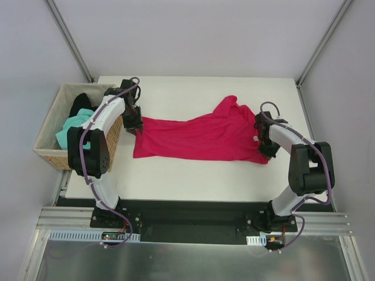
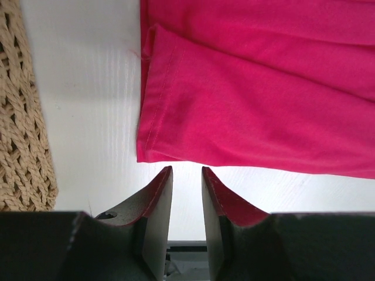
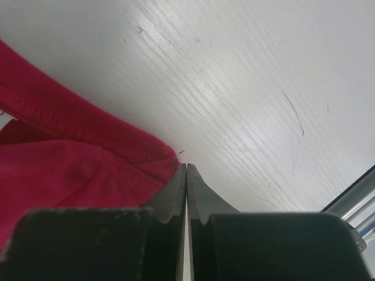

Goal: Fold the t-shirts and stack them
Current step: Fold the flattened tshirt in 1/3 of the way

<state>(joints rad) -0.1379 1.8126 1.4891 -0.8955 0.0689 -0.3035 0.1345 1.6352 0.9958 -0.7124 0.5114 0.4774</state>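
One bright crimson cloth t-shirt (image 1: 199, 137) lies stretched from the left gripper (image 1: 139, 130) to the right gripper (image 1: 262, 146). A mint-green t-shirt (image 1: 70, 133) and a black t-shirt (image 1: 80, 104) sit in the tan woven wicker basket (image 1: 50, 153) to the left gripper's left.

Left wrist: jaws slightly spread and empty, with the crimson hem just ahead.

Right wrist: jaws pressed together, with the hem touching their left tip. I cannot tell whether any cloth is pinched.

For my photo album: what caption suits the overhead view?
Two robot arms flank a crimson t-shirt spread on a white table, beside a wicker basket.
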